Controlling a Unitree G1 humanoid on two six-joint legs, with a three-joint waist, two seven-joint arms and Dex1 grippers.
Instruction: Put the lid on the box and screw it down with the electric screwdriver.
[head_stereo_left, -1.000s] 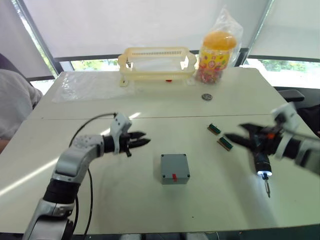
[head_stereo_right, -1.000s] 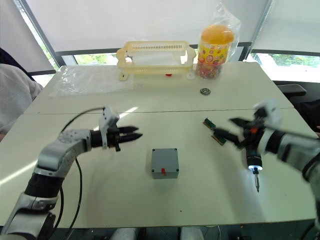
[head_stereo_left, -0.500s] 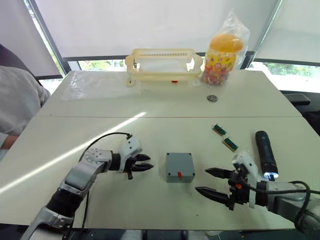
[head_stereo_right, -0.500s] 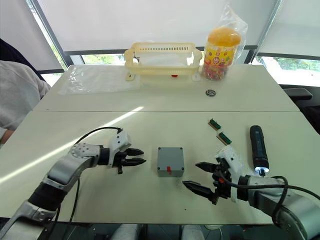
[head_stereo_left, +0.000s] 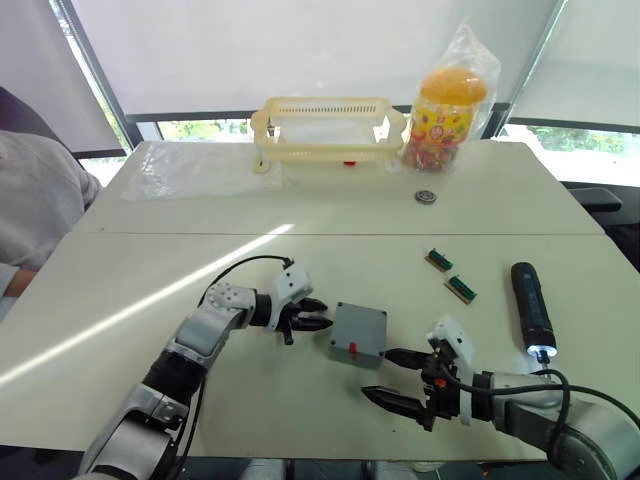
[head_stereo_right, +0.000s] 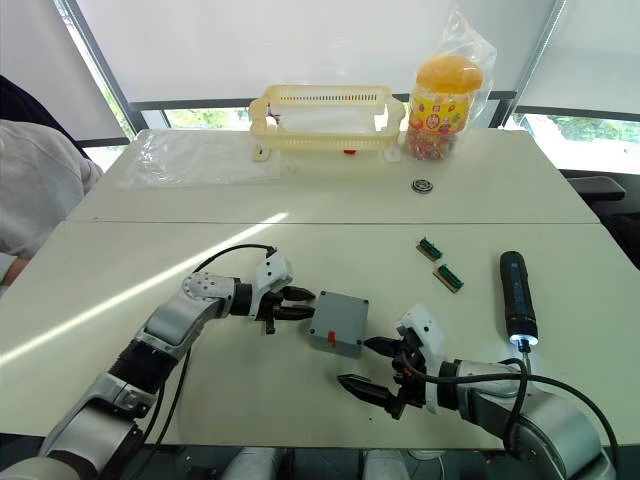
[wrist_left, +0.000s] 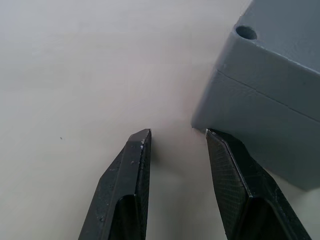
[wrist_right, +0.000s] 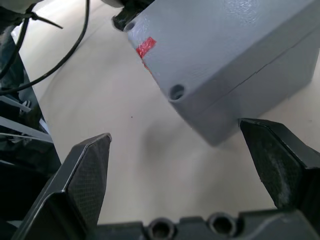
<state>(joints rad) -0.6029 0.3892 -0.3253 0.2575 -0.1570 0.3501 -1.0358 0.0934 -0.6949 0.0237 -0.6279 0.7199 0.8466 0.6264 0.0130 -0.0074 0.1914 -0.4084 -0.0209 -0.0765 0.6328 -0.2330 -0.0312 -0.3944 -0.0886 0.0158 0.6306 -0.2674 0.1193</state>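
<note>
Pale tabletop runs up to a bright window, with a pale yellow basket (head_stereo_left: 327, 128) and a bagged orange-lidded jar (head_stereo_left: 445, 105) at the far edge and two small green circuit boards (head_stereo_left: 450, 276) nearer in. Just ahead of the left gripper (head_stereo_left: 312, 314), whose two black fingers stand slightly parted and hold nothing, sits the box (head_stereo_left: 360, 334); in the left wrist view one fingertip (wrist_left: 216, 136) meets the box's lower corner while the other fingertip (wrist_left: 142, 136) lies clear on bare table. The lid (wrist_right: 227, 37) appears already seated on the box, with a seam line round the side and open corner screw holes, and the whole piece sits flat on the table, turned a little. The right gripper (head_stereo_left: 397, 378) lies low over the table with its fingers spread wide and empty, the box's near corner just beyond and between their tips. The electric screwdriver (head_stereo_left: 532, 307) lies well beyond the right fingers' outer side, its tip light on. The box looks light, rigid and smooth-sided plastic, so it will probably skid or tip under a one-sided push; the flat opposite side walls below the seam look the surest hold. Both forearms reach in low and nearly level, wrists turned so the fingers point at the box from opposite sides.
</note>
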